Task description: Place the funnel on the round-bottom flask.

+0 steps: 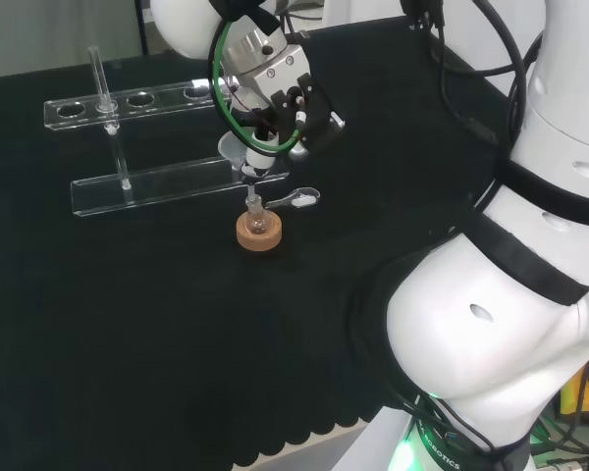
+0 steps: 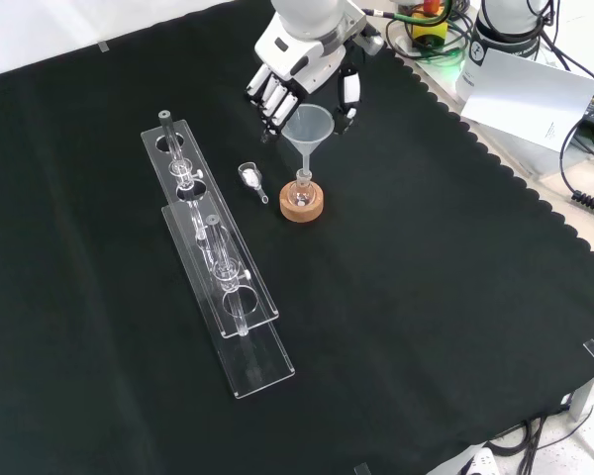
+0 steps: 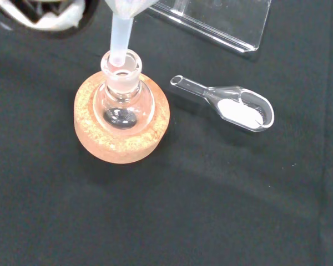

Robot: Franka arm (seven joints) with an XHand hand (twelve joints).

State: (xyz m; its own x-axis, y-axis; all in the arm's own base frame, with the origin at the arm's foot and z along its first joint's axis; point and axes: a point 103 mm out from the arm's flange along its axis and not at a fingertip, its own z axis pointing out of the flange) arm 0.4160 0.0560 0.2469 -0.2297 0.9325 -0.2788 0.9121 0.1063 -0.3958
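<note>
Resting with its stem tip just inside the neck of the round-bottom flask (image 3: pixel 122 102), the funnel (image 2: pixel 308 127) is seen pinched at its cone by the curled fingers of the hand (image 2: pixel 297 69). The flask is seated in a cork ring (image 3: pixel 122 138), with a glass scoop (image 3: pixel 233 105) lying near the ring on the surface (image 2: pixel 426 297). A sideways drag at release is judged likely to tip the light flask off the ring; an off-centre stem could leave the funnel leaning.

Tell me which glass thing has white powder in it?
The little scoop lying on the cloth beside the cork ring. The flask on that ring just has the funnel in its neck.
</note>
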